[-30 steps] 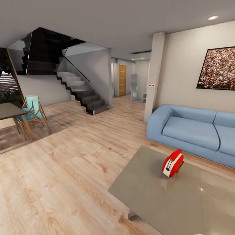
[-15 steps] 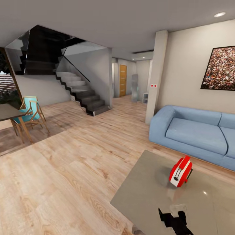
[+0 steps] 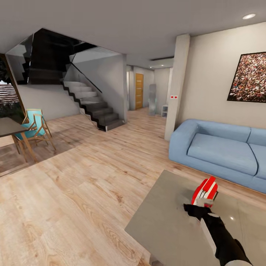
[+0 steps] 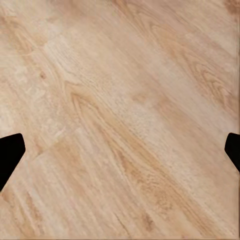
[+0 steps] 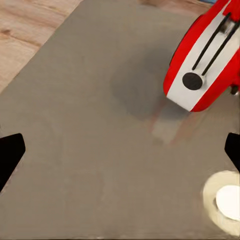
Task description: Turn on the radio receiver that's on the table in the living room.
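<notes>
The radio receiver (image 3: pixel 205 191) stands on the table (image 3: pixel 166 221), toward its far edge in front of the blue sofa (image 3: pixel 221 149), and the right tool (image 3: pixel 197 212) reaches over the grey top from the near side until it sits just short of the red box. In the right wrist view the radio receiver (image 5: pixel 207 60) shows its white-grey side with the round black dial (image 5: pixel 192 81) and 2 dark slots, while the right tool's 2 fingertips (image 5: pixel 10 152) sit at opposite edges of the picture, spread wide with nothing between them. The left tool (image 4: pixel 120 157) hangs over bare wood floor (image 4: pixel 120 100), also spread wide and empty, and it has no part in this step. The step in hand looks like the final approach to the dial or switch. To do it well, the arm should advance slowly along the line of the fingers, aiming 1 fingertip at the black dial instead of the rounded body, since the box is light-looking and stands on a narrow base on a glossy surface, so a push off centre could slide or tip it. Pressing squarely and gently should limit that. The pale round spot (image 5: pixel 227 200) on the table top near the radio looks like a reflected light and needs no attention.
</notes>
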Available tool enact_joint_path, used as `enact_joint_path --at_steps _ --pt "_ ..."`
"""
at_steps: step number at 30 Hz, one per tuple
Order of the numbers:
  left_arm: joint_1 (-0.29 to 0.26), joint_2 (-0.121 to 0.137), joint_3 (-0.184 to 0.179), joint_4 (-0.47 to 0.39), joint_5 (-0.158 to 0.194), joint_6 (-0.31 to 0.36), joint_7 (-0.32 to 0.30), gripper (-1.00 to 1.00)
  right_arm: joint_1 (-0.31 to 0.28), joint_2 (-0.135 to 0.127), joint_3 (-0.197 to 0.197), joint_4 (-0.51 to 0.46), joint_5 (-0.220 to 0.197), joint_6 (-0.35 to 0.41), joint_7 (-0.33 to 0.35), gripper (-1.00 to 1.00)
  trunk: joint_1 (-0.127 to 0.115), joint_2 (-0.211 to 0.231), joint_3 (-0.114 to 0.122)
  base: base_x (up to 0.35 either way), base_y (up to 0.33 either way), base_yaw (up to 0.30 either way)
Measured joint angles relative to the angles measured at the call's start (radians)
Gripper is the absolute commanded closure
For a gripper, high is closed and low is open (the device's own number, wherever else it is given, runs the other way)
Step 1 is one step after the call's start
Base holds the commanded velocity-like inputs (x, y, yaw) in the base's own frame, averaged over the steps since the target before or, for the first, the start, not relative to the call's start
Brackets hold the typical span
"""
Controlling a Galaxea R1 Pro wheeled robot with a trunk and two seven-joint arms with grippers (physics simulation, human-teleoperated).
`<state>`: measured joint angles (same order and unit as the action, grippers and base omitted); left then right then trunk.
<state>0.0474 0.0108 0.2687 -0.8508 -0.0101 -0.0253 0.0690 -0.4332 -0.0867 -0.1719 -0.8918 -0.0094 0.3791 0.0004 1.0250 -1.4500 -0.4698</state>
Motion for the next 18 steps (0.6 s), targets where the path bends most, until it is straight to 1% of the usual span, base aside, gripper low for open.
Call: enact_joint_path --at_steps 1,4,7,11,14,18 --pt "0.000 -0.001 0.000 -0.035 0.003 0.037 0.000 -1.00 -0.017 0.000 -0.011 0.000 -0.010 0.039 -0.001 -1.00 0.000 0.000 0.000 0.000 0.000 0.000" --pt "0.000 -0.003 -0.001 -0.087 0.007 0.079 -0.005 -1.00 -0.034 -0.001 -0.019 -0.001 -0.017 0.072 -0.002 -1.00 0.000 0.000 0.000 0.000 0.000 0.000" --pt "0.000 -0.009 -0.002 -0.119 0.008 0.094 -0.007 -1.00 -0.040 -0.001 -0.023 0.001 -0.019 0.082 0.004 -1.00 0.000 0.000 0.000 0.000 0.000 0.000" --pt "0.000 -0.009 -0.003 -0.129 0.008 0.098 -0.007 -1.00 -0.042 -0.001 -0.025 0.005 -0.021 0.079 0.006 -1.00 0.000 0.000 0.000 0.010 0.007 0.000" --pt "0.000 -0.008 -0.003 -0.132 0.006 0.103 -0.008 -1.00 -0.042 0.000 -0.026 0.006 -0.019 0.076 0.007 -1.00 0.000 0.000 0.000 0.169 0.131 0.000" --pt "0.000 -0.004 -0.003 -0.130 0.004 0.104 -0.009 -1.00 -0.042 0.000 -0.026 0.007 -0.015 0.075 0.007 -1.00 0.000 0.000 0.000 0.224 0.215 0.000"
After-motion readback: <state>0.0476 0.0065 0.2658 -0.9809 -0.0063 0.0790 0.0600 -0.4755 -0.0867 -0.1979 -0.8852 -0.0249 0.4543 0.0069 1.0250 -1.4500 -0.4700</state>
